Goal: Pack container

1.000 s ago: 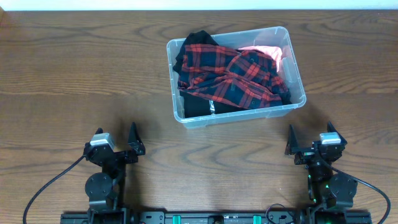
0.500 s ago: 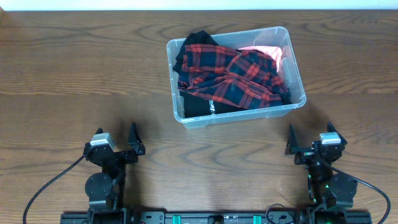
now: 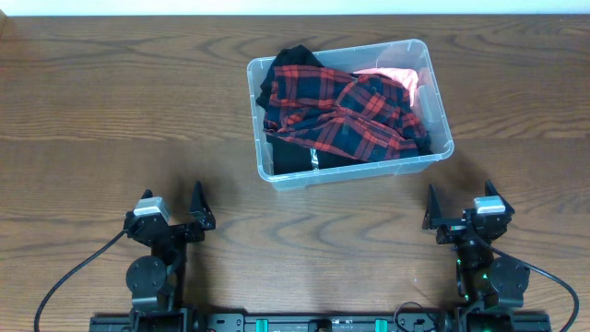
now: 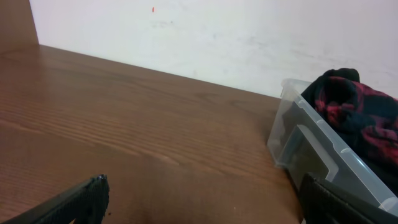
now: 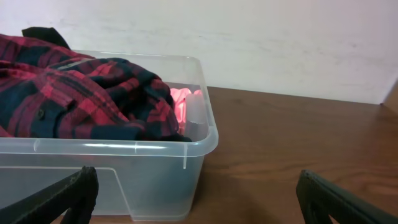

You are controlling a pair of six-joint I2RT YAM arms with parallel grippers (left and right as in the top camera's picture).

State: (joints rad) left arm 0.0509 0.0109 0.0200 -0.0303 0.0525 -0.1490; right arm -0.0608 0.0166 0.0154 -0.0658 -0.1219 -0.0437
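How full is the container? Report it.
Full: the container holds a red-and-black plaid garment heaped to its rim, over black cloth and pink cloth.

No legible text, brand, number or sign is showing in any view. A small white mark (image 3: 315,159) is showing on the black garment (image 3: 293,159) lying in the container (image 3: 254,120), but it is too small to read.
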